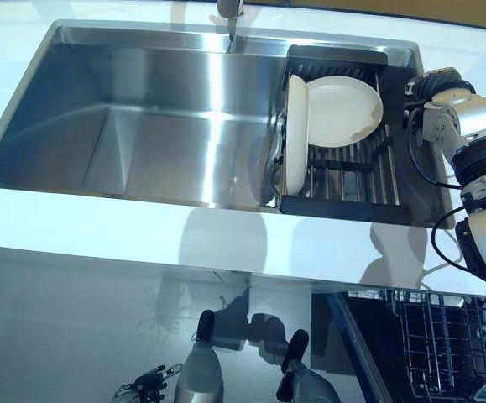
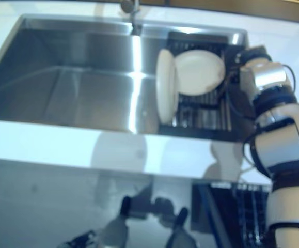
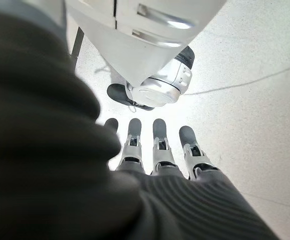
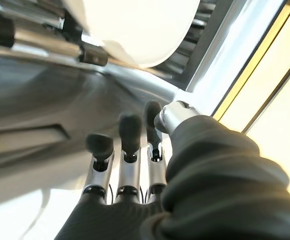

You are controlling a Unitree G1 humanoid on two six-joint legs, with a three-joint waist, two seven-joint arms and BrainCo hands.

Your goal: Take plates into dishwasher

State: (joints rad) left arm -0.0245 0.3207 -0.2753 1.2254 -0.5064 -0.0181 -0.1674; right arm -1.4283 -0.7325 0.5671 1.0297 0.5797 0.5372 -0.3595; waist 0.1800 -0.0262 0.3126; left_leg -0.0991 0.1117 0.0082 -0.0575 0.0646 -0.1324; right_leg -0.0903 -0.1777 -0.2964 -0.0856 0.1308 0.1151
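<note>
— Dishwasher first, since it sits nearest: what does it hold?

— Dishwasher rack (image 1: 431,340) shows open below the counter's (image 1: 142,227) front edge, toward its right corner. Its wire tines look bare of plates, so by that reading none of the load has gone in yet.

— And the left hand?

— Left hand (image 3: 157,150) hangs low beside the robot, under the counter's front edge, fingers straight and slack, carrying nothing. It seems parked there to stay clear.

— Where are the plates, then?

— Farther back, in the dark drying rack (image 1: 343,180) that fills the right end of the sink (image 1: 142,126). One white plate (image 1: 295,134) stands on edge at the rack's left side; a second plate (image 1: 342,109) lies nearly flat beside it. Slots hold the first upright to drain.

— The right hand?

— Right hand (image 4: 129,150) is up at the rack's right edge, fingers nearly closed, gripping nothing. It is placed, probably, to reach in for the flat plate.
</note>
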